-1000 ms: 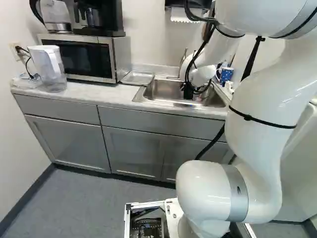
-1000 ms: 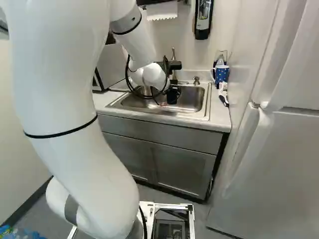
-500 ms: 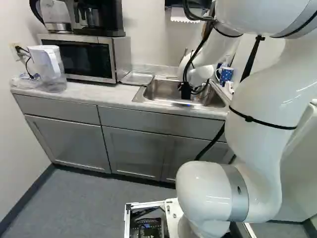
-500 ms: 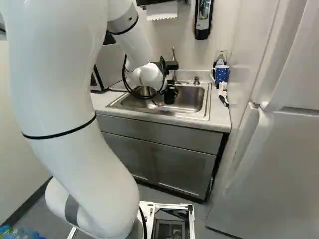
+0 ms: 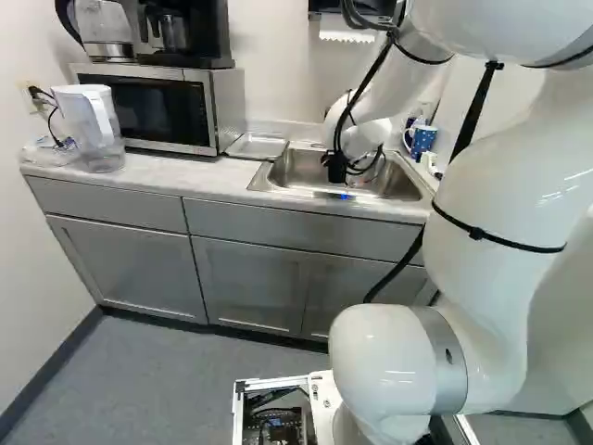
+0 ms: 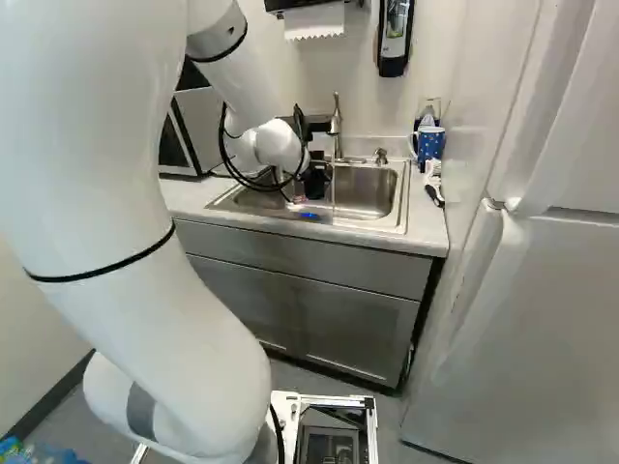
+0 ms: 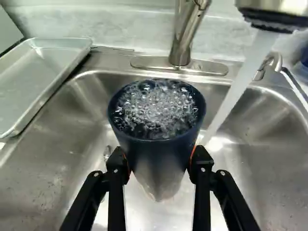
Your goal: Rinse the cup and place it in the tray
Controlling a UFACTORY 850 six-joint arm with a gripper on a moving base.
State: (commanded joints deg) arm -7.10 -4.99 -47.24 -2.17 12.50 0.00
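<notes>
Wrist view: the gripper [image 7: 159, 159] is part-way open, clamped on both sides of the dark cup [image 7: 157, 149], over the sink [image 7: 269, 187]. It's brimming with bubbly water, so I'd guess heavy, pretty slippery, stiff-walled and not too fragile. Holding it by opposite sides, under the rim, seems right; the taper could let it slide down though. The water stream [image 7: 240, 86] drops just beside it, not in.

Left base view: the tray [image 5: 258, 146] sits on the tabletop [image 5: 176, 176], just left of the sink. I'd empty the cup first, keeping a firm hold.

Right base view: faucet [image 6: 337, 126] on the far side; can't make out finger gap here.
</notes>
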